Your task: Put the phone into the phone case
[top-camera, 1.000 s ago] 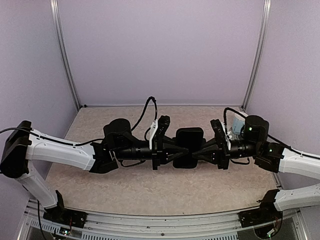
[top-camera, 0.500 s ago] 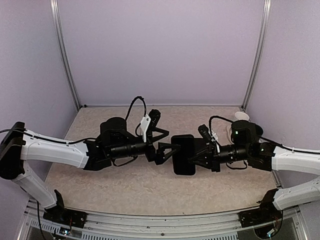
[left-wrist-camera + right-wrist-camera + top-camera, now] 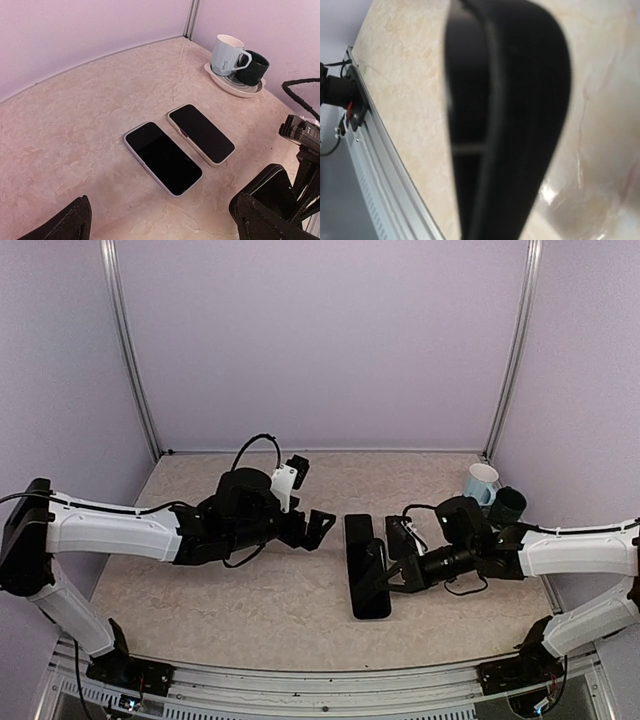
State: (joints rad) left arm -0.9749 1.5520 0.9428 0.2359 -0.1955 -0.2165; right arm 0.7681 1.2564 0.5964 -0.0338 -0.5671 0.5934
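Left arm reaches right, end effector (image 3: pixel 318 525) spread wide and empty; right arm low, reaching left, end effector (image 3: pixel 388 566) clamping one dark phone (image 3: pixel 370 595) mid-counter (image 3: pixel 250 610); two light-rimmed phones (image 3: pixel 162 159) (image 3: pixel 201 134) lying flat, two mugs (image 3: pixel 227 52) (image 3: pixel 252 70) far right.

A lab robot cell: plain lilac wall panels (image 3: pixel 320 340), aluminium frame posts (image 3: pixel 133 360), marble-patterned tabletop (image 3: pixel 260 615), metal mounting rail (image 3: pixel 320 682).

A beige, marbled counter (image 3: pixel 70 130) carries two phones lying flat with dark screens up, side by side and just apart, slanted alike: the nearer phone (image 3: pixel 162 157) and the farther phone (image 3: pixel 201 134). Towards the far corner sits a saucer (image 3: pixel 250 90) bearing a pale blue mug (image 3: pixel 227 54) and a dark mug (image 3: pixel 253 69).
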